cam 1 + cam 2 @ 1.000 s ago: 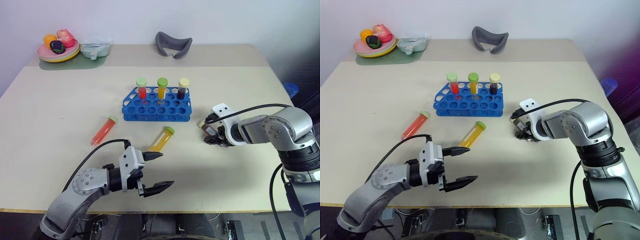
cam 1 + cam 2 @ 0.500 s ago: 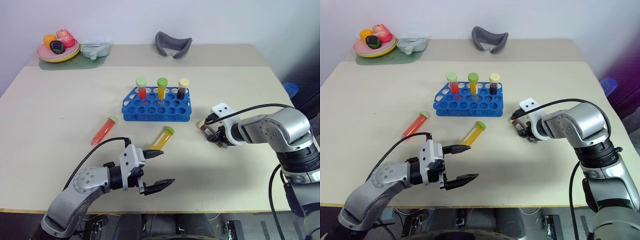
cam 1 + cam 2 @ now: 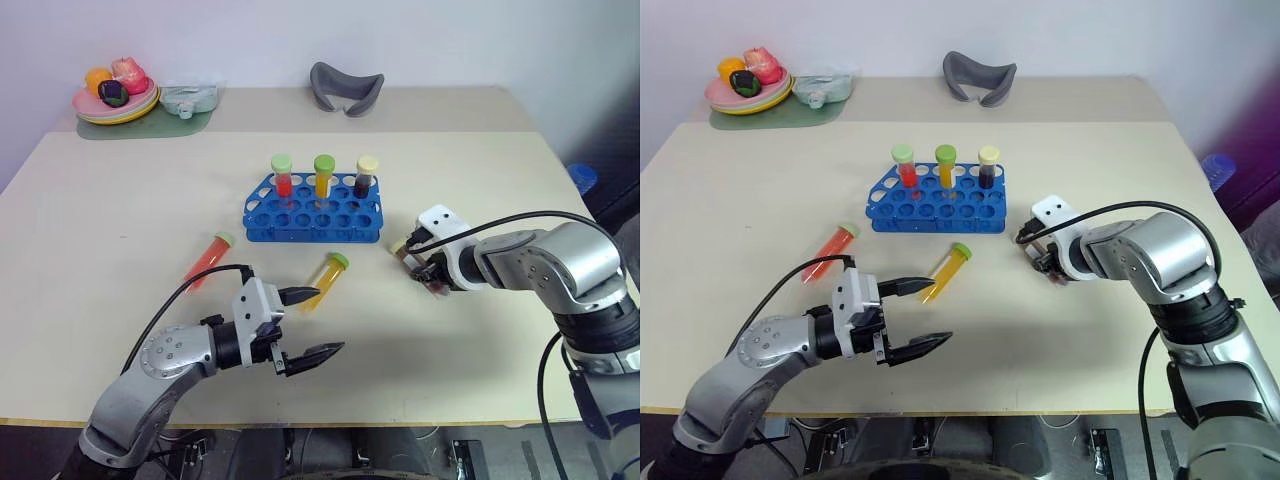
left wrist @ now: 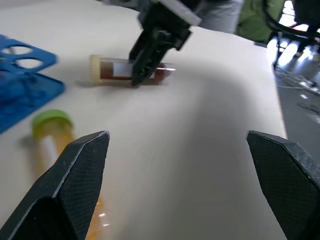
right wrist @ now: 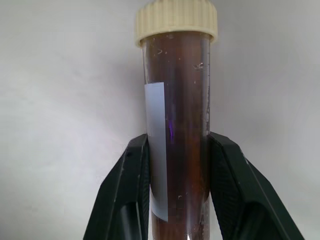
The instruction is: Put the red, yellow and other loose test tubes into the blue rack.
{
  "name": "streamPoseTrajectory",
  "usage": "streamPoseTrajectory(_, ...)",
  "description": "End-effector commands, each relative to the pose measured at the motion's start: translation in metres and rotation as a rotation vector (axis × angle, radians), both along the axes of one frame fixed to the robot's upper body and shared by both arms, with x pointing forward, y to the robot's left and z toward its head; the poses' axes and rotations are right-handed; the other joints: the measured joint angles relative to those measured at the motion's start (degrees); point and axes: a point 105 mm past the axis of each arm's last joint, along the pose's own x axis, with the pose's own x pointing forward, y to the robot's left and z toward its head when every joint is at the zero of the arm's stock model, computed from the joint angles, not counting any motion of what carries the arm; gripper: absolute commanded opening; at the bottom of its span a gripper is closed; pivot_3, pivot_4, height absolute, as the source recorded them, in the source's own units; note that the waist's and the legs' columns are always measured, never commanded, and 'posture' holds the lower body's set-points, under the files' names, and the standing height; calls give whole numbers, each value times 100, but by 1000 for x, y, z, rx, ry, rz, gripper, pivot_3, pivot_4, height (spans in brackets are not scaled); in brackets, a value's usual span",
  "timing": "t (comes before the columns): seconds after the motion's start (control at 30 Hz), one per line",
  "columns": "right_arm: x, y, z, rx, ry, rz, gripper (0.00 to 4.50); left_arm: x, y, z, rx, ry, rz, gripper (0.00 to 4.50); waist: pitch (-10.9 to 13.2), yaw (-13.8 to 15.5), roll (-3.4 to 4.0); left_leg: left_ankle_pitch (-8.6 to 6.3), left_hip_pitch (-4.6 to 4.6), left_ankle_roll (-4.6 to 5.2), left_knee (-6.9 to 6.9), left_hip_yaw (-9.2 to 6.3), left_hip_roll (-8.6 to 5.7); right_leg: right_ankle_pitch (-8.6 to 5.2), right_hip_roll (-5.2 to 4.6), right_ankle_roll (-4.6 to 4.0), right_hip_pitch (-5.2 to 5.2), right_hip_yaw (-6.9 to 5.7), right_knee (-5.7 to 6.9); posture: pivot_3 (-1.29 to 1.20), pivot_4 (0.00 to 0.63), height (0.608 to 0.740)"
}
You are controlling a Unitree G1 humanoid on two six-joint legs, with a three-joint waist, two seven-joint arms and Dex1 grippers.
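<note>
The blue rack (image 3: 313, 212) stands mid-table with a red, a yellow and a dark tube upright in its back row. A loose red tube (image 3: 208, 260) lies left of the rack. A loose yellow tube (image 3: 323, 280) with a green cap lies in front of it. Right of the rack my right gripper (image 3: 430, 275) is shut on a brown tube with a cream cap (image 5: 175, 115), which lies level, low over the table. My left gripper (image 3: 328, 320) hangs open just in front of the yellow tube, holding nothing.
At the back left a plate of toy fruit (image 3: 115, 100) sits beside a teal pouch (image 3: 190, 98). A grey curved object (image 3: 346, 88) lies at the back centre. Bare tabletop (image 3: 480, 360) lies in front of the right arm.
My right gripper's fingers have shut on the brown tube. The left gripper has stayed open in about the same place.
</note>
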Motion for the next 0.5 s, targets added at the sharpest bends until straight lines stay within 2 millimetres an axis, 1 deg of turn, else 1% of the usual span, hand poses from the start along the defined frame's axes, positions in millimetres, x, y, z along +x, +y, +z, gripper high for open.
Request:
streamPoseTrajectory(0.03,3,17,55,196,-313,146,1351,2,9,11,-39,-29,59,4500,0,2,0,0,-4,0,0,-2,0,0,1,0,-1,-2,-2,0,150,735)
streamPoseTrajectory(0.1,3,20,78,326,-489,170,1351,4,15,13,-51,-27,94,4500,1,2,-4,0,-7,0,-1,-3,0,1,2,1,-2,-3,-6,0,150,735)
streamPoseTrajectory(0.2,2,25,95,507,-655,148,1351,9,21,15,-73,-23,137,4500,0,-1,-4,0,-4,0,0,-2,1,1,4,2,-1,-3,-3,0,150,735)
streamPoseTrajectory(0.23,2,31,97,569,-687,146,1351,12,22,15,-86,-21,161,4500,1,-2,-3,0,-4,-1,1,-3,3,1,6,2,1,-3,-2,0,150,735)
streamPoseTrajectory(0.27,6,36,95,591,-708,131,1351,15,24,15,-93,-21,178,4500,0,-4,-3,1,-4,-1,1,-1,2,1,5,2,0,-2,0,0,150,735)
streamPoseTrajectory(0.33,14,48,89,603,-747,109,1351,19,25,14,-91,-31,198,4500,0,-12,-2,2,-2,-3,1,-1,2,1,6,2,0,-2,1,0,150,735)
streamPoseTrajectory(0.43,20,67,80,610,-823,144,1351,26,27,18,-115,-53,239,4500,1,-15,-1,8,0,-14,1,0,2,1,11,2,-1,-2,3,0,150,735)
streamPoseTrajectory(0.5,25,73,79,651,-880,123,1351,30,28,24,-162,-67,263,4500,1,-11,-2,18,0,-32,1,2,1,1,11,2,-2,-2,3,0,150,735)
